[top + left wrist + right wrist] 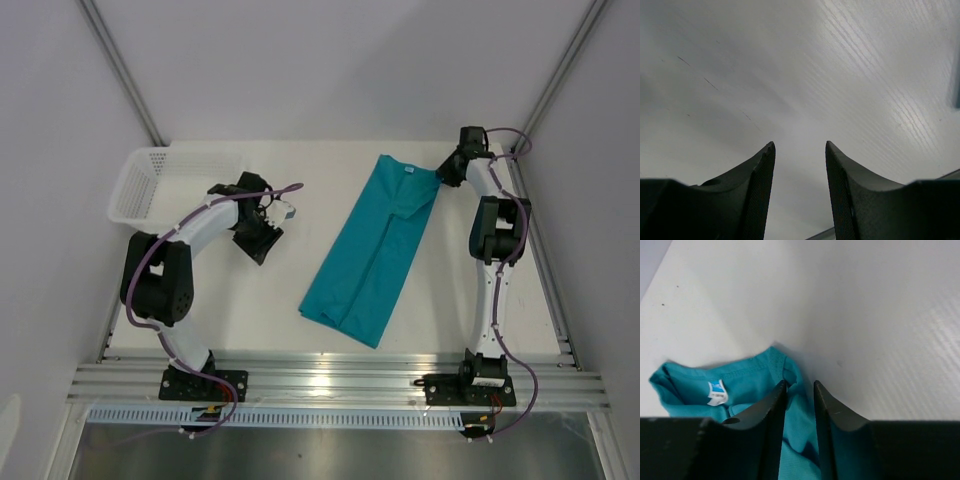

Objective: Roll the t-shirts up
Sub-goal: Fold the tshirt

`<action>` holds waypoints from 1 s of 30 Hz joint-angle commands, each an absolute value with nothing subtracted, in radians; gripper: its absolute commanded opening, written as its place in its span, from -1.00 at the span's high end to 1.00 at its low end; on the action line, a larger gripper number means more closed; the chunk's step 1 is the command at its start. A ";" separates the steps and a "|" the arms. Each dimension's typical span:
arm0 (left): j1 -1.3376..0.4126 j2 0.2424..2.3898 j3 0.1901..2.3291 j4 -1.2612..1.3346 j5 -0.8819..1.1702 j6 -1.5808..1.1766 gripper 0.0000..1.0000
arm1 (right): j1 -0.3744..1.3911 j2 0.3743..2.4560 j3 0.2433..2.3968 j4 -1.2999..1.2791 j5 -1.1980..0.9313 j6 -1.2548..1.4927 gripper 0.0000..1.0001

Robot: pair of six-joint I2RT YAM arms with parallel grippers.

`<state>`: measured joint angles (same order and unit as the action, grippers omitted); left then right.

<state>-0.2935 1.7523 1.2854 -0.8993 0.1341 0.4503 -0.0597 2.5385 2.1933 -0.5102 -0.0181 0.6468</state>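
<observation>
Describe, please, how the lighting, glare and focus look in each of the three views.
Top external view: soft, even light, teal cotton t-shirt sharp, glare on the metal rail. Left wrist view: streaky sheen across the white table, dark left pincer slightly soft. Right wrist view: white neck label fairly crisp, right pincer underexposed.

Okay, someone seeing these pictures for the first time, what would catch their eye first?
The teal t-shirt, folded into a long strip, lies diagonally right of centre. The right gripper sits at its collar end, jaws slightly apart over the fabric. A white mesh basket stands at the far left.
</observation>
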 commanded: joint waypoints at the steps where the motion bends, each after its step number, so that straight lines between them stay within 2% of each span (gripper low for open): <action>1: -0.285 1.724 1.315 -0.894 0.149 0.436 0.03 | -0.077 2.470 2.178 -0.545 0.037 0.562 0.33; 5: -0.285 1.740 1.342 -0.902 0.164 0.428 0.03 | -0.084 2.392 2.149 -0.519 0.028 0.499 0.28; 12: -0.325 1.743 1.348 -0.896 0.229 0.405 0.04 | -0.077 2.281 1.965 -0.456 -0.038 0.437 0.26; 17: -0.402 1.772 1.351 -0.890 0.251 0.425 0.04 | -0.081 2.247 1.850 -0.400 -0.072 0.454 0.12; 23: -0.428 1.796 1.361 -0.881 0.261 0.420 0.04 | -0.112 2.249 1.862 -0.397 -0.075 0.469 0.06; 30: -0.430 1.801 1.353 -0.876 0.267 0.414 0.04 | -0.135 2.278 1.962 -0.425 -0.144 0.468 0.11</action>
<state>-0.4278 1.8023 1.3224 -0.8955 0.2405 0.4263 -0.1322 2.2925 1.8835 -0.4309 -0.1055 0.4770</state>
